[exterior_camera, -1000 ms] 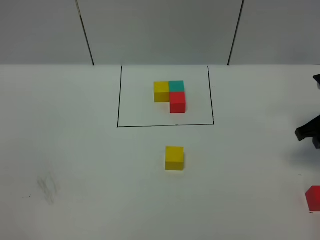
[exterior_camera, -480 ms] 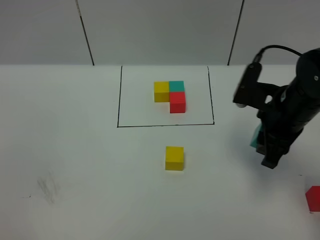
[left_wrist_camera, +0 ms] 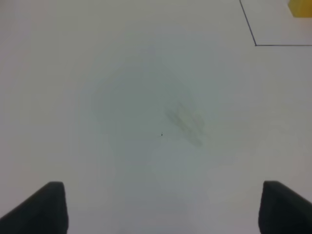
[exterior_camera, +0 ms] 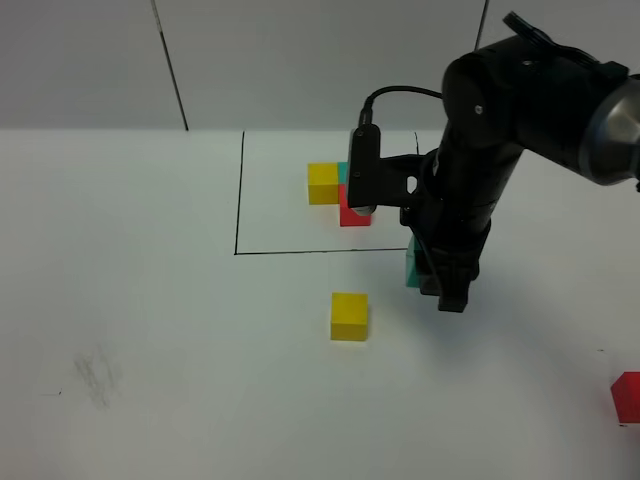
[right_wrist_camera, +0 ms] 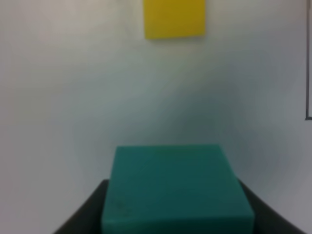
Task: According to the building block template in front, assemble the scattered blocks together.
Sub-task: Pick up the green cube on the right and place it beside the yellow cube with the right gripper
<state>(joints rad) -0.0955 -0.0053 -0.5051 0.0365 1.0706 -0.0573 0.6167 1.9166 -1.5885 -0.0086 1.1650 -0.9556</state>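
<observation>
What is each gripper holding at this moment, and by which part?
The right gripper holds the teal block by two opposite sides; the left gripper is open and empty.

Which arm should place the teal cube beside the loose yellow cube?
Right. The right gripper is shut on the teal cube and hangs close beside the loose yellow cube, just in front of the building block template. The left gripper is open over the table, holding nothing.

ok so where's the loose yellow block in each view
Exterior high: loose yellow block lies low centre, below the black outline.
Left wrist: not in view; that yellow template cube sits inside the outline.
Right wrist: ahead of the held teal block, outside the outline.
Shared landmark: the black outline.
</observation>
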